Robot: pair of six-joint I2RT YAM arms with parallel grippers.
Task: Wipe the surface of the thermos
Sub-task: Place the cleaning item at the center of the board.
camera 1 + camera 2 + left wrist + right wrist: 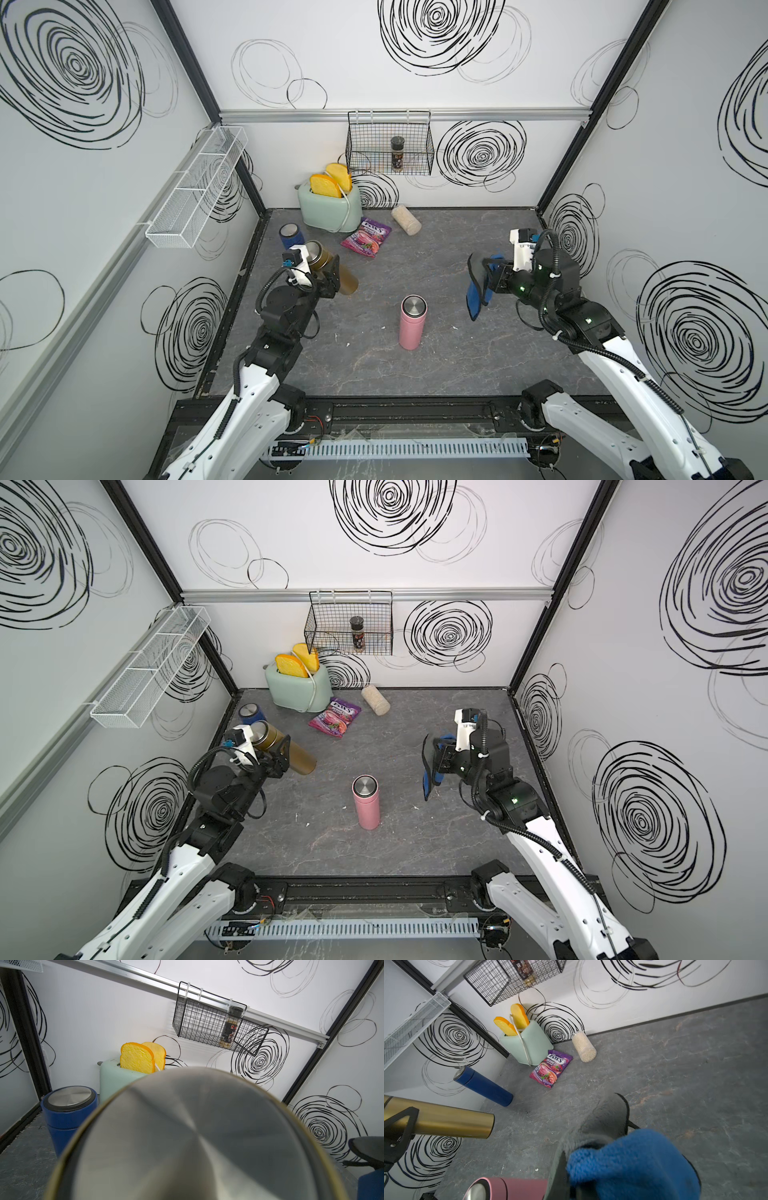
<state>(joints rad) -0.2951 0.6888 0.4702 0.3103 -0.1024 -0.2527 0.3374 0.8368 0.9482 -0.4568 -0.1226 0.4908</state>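
Here, nearest, a pink thermos [412,322] stands upright mid-way across the surface [457,357]. Beyond it, the left gripper [331,272] clamps the gold thermos [347,281], tilted, at the left. The right gripper [491,268] pinches a blue cloth [474,291], well apart. Risk: wiping pressure could twist the smooth thermos out of the grip.

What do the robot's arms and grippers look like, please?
The left arm and right arm have white links and black joints. Black ribbed cables run along each, with white ties. Green lights dot the right one. The left gripper and right gripper are black.
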